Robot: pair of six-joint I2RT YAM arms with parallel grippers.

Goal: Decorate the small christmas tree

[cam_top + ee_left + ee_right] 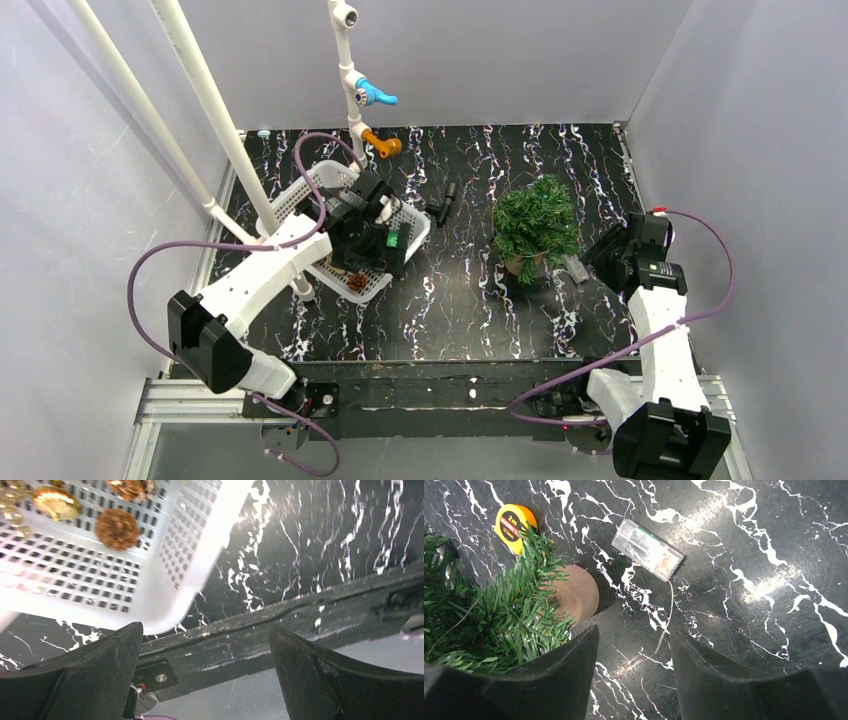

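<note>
Top external view: at the near edge of the black marbled table [470, 300], two white arms reach forward from their bases. The right gripper [592, 258] hangs low with its fingers apart and nothing between them, just right of the small christmas tree [537, 222]. The tree stands upright on its brown base right of the table's centre.

From the right wrist, the tree's lower branches [489, 625] brush the gripper's left-hand finger [569, 680]. A clear battery box [647, 549] lies on the table a little beyond the fingertips, a thin wire [669, 615] trailing from it. A yellow tape measure [514, 524] sits behind the tree.

Further left, the left gripper [375, 235] hovers over the white basket [320, 185], well apart from the tree. Its wrist camera shows both fingers spread wide and empty. In the basket beyond them lie a pine cone [116, 529] and a gold ornament [56, 502].

At the back stands a white pipe frame [345, 60].
</note>
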